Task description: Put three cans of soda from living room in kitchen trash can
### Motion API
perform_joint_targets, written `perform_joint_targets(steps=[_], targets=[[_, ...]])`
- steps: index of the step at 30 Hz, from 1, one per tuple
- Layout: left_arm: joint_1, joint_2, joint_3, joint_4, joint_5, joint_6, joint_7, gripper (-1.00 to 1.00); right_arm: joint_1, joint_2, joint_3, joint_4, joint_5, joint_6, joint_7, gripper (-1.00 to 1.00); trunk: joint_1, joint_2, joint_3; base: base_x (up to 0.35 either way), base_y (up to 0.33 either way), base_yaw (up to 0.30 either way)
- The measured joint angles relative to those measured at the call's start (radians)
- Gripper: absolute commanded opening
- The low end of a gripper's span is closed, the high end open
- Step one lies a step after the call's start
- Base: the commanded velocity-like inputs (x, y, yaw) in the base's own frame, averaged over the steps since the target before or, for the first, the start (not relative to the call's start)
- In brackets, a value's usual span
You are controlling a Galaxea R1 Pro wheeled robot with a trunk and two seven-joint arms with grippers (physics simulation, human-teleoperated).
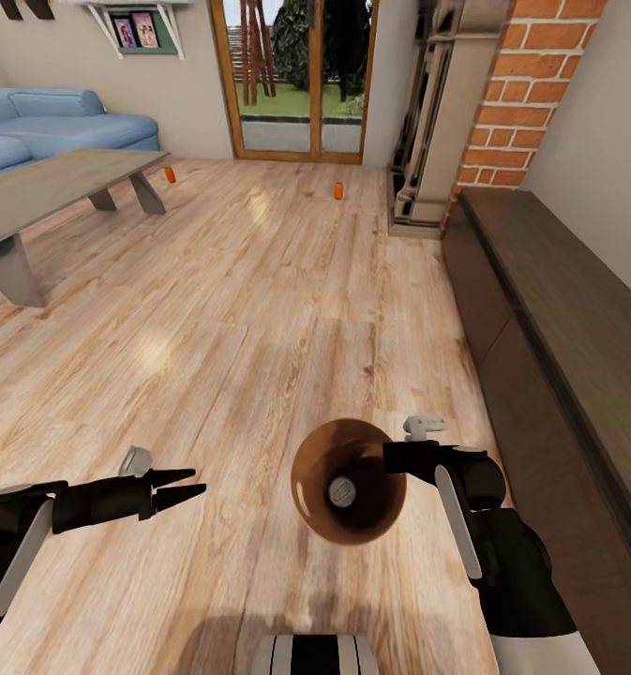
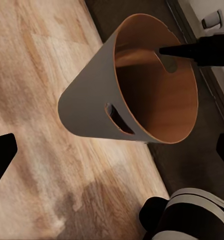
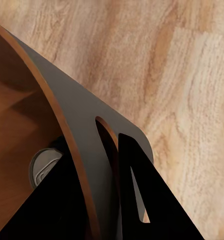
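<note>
Floor [image 1: 259,309] is lying open and bare between the bench [image 1: 52,192] at far left and the dark cabinet [image 1: 559,328] along the right. Right claw [image 1: 390,457] is pinching the rim of the trash can [image 1: 320,487], one soda can [image 1: 341,489] inside. Two soda cans are standing far off, one [image 1: 169,174] by the bench and one [image 1: 338,190] near the glass doors [image 1: 301,80]. Left claw [image 1: 191,484] is hanging slightly spread, holding nothing.

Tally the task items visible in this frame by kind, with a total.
Soda cans: 3, one on the floor by the coffee table, one on the floor near the glass doors, one inside the bin
Trash can: 1, held by the right tool
Total: 4
</note>
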Motion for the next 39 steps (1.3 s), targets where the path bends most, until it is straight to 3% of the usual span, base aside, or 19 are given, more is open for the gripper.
perform_joint_targets(steps=[11, 34, 39], targets=[[0.000, -0.036, 0.000, 0.029, -0.018, -0.002, 0.000, 1.00, 0.000, -0.001, -0.010, -0.001, 0.000, 0.000, 0.000, -1.00, 0.000, 0.000, 0.017, 0.000, 0.000, 0.000], [0.000, -0.035, 0.006, 0.065, -0.020, -0.007, -0.003, 1.00, 0.000, -0.002, -0.013, -0.001, 0.000, 0.000, 0.000, -1.00, 0.000, 0.000, 0.054, 0.000, 0.000, 0.000], [0.000, -0.036, 0.004, 0.065, -0.015, -0.073, -0.010, 1.00, 0.000, -0.002, -0.013, -0.001, 0.000, 0.000, 0.000, -1.00, 0.000, 0.000, 0.062, 0.000, 0.000, 0.000]])
